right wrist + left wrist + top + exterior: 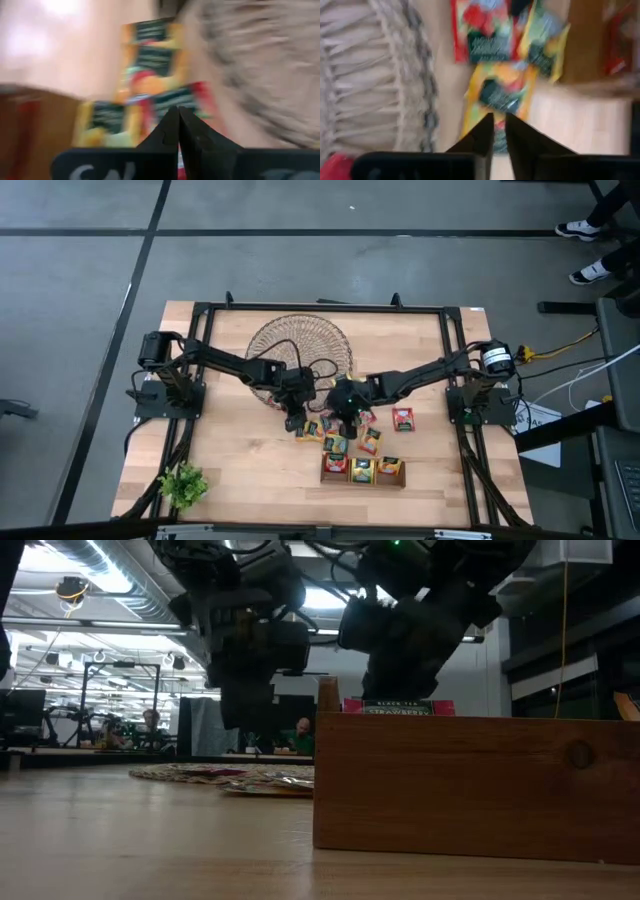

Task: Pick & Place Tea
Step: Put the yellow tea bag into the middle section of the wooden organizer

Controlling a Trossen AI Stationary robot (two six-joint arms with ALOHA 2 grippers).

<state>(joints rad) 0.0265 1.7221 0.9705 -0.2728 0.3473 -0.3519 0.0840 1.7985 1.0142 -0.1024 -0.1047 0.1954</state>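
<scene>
At mid-table (pixel 230 450), just in front of the wicker dish (pixel 298 340), both arms meet over the loose tea sachets (pixel 340 442), which lie flat in a small overlapping heap between dish and wooden tray (pixel 362 471). Sachets are square, so no real long axis; the printed panels sit at mixed angles, some skewed to the table edge. One red sachet (pixel 403 418) lies apart, right of the heap. Tray runs left-right along the near side w/ three sachets standing in its compartments. Left gripper (pixel 294 420) hangs at the heap's left end, jaws nearly together w/ only a thin slit between them; left wrist view shows its tips over a yellow sachet (pixel 500 95) beside the dish rim, contact can't be told. Right gripper (pixel 347 420) is at the heap's middle, jaws pressed fully together; right wrist view has the tips over a red-edged sachet (pixel 195 102), whether anything is pinched can't be told. Small green plant (pixel 184 484) at the near left corner.
</scene>
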